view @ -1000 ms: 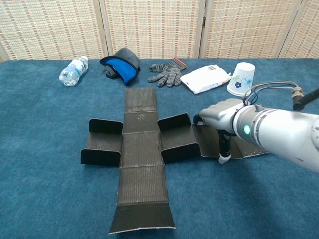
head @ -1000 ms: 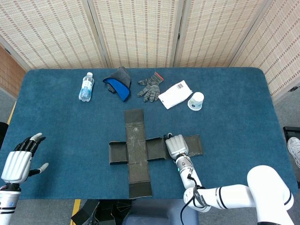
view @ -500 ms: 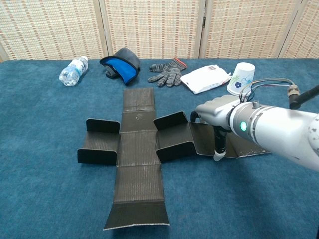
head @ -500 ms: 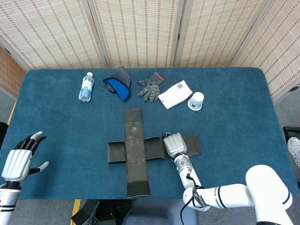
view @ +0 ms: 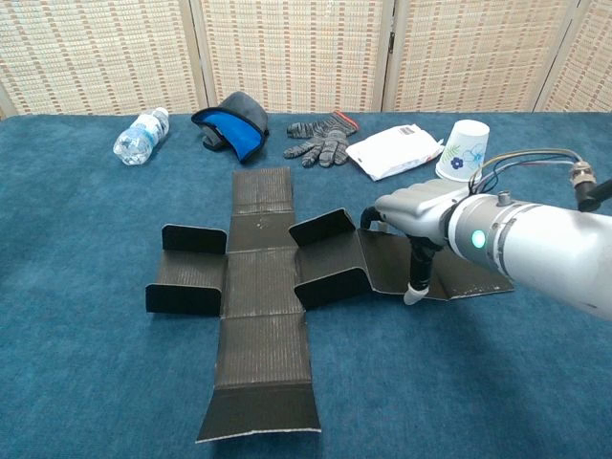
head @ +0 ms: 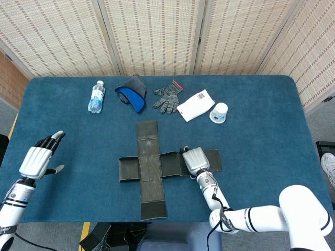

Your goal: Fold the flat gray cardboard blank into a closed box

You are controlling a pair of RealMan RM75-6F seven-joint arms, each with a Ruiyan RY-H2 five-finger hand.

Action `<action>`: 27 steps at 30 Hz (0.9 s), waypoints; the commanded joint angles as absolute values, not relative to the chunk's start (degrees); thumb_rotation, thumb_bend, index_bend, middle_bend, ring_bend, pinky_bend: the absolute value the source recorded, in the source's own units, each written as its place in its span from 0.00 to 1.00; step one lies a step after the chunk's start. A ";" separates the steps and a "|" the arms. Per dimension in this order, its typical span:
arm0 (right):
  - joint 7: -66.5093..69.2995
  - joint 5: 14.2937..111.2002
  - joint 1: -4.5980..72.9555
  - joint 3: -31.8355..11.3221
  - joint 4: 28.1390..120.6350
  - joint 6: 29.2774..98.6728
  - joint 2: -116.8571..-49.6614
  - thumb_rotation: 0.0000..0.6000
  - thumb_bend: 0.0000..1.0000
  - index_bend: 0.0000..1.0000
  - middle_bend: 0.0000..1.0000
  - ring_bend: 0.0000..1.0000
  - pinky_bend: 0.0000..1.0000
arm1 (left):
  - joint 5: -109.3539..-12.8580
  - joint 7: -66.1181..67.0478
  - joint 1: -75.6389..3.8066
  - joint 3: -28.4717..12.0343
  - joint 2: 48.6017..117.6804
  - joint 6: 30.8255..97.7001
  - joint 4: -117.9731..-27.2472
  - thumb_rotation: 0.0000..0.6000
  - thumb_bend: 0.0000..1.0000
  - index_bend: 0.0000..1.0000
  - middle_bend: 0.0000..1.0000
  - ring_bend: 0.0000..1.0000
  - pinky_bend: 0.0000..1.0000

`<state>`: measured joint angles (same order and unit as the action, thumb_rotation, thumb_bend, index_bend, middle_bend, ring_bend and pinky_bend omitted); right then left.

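The gray cardboard blank (head: 149,170) lies unfolded in a cross shape near the middle of the blue counter (head: 261,125), its long axis running from the far side toward the robot. Small side flaps on both cross arms stand partly raised; the chest view shows them tilted up on the left arm and beside the centre panel on the right arm. The nearest end flap hangs close to the near counter edge.

The right hand (head: 194,160) rests on the right arm of the blank, palm down, with fingers (view: 414,287) curled downward; one fingertip touches the cardboard near that panel's front edge. Whether the hand grips the panel or only presses on it cannot be told from either view.

The left hand (head: 37,159) is raised above the left side of the counter, well apart from the blank, fingers apart and holding nothing.

Along the far side of the counter, from left to right: a water bottle (head: 96,97) lying on its side, a dark cap with blue lining (head: 132,93), a gray glove (head: 167,97), a white packet (head: 194,105), and an upturned paper cup (head: 219,112). All are well apart from the blank
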<state>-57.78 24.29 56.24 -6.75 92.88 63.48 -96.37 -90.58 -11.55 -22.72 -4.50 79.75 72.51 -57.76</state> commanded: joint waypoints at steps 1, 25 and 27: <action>-57.71 24.30 56.28 -6.66 92.97 63.55 -96.14 1.00 0.14 0.19 0.24 0.81 0.89 | -93.51 -12.86 -27.56 -3.38 84.97 69.02 -50.67 1.00 0.10 0.00 0.01 0.11 0.26; -54.97 26.07 56.58 -6.37 92.68 62.44 -95.82 1.00 0.14 0.19 0.24 0.81 0.89 | -94.87 -11.99 -33.63 0.36 96.11 65.74 -42.58 1.00 0.10 0.00 0.00 0.01 0.23; -54.74 26.12 56.58 -6.40 92.81 62.37 -95.66 1.00 0.14 0.19 0.24 0.81 0.89 | -94.91 -11.74 -33.78 0.70 96.39 65.61 -42.31 1.00 0.10 0.00 0.00 0.01 0.23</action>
<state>-54.77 26.10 56.57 -6.39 92.78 62.39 -95.69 -94.88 -11.84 -33.72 0.59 96.31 65.71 -42.41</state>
